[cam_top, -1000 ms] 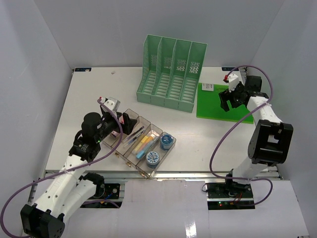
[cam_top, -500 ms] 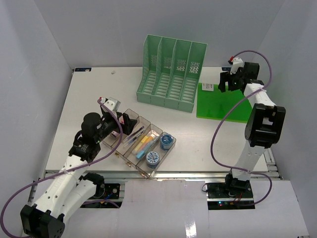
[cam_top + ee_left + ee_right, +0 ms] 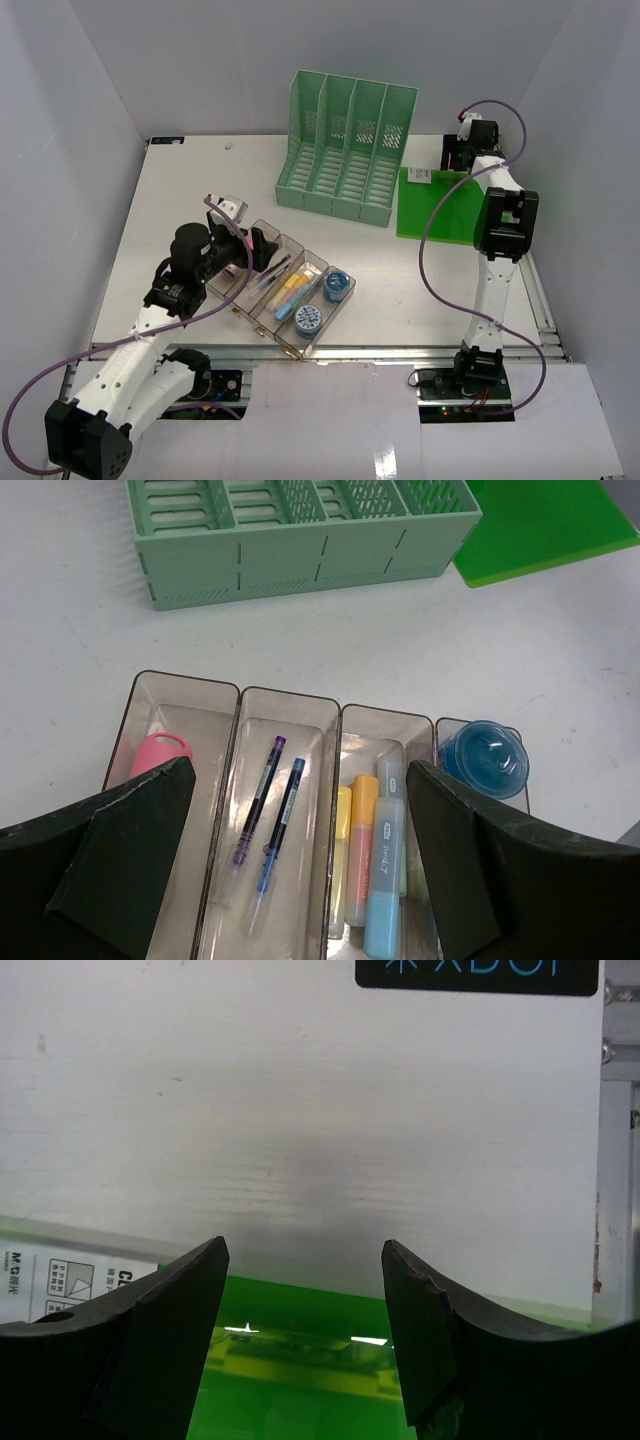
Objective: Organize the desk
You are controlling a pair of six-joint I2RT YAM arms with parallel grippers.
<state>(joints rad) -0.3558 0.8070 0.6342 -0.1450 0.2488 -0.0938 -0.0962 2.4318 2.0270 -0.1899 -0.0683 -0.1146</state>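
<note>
**A:** What has just changed?

**B:** The right pincer (image 3: 461, 158) has left the middle of the green sheet (image 3: 445, 212), where it sat 1 second ago. It is now at the sheet's far edge, right of the green file rack (image 3: 347, 145), and the arm behind it has straightened out almost fully. Its jaws stand apart with nothing between them. The wrist view shows the sheet's edge and a white label (image 3: 60, 1275) just beneath them.

**A:** What does that mean for the tidying?

**B:** My guess is that it's lining up to take the sheet by that edge, perhaps for 1 of the rack's slots. The sheet lies flat, so nothing has been lifted yet.

**A:** And the other arm?

**B:** The left pincer (image 3: 300, 772) hangs spread wide and empty over the clear tray (image 3: 285, 285) in front of the rack. It has only been nudged since the earlier frame. Below it lie 2 pens (image 3: 268, 825), some highlighters (image 3: 365, 860) and a blue tub (image 3: 485, 755).

**A:** And the surface itself?

**B:** The white surface (image 3: 190, 190) carries the rack, tray and sheet. None of those 3 has shifted against the earlier frame.
</note>
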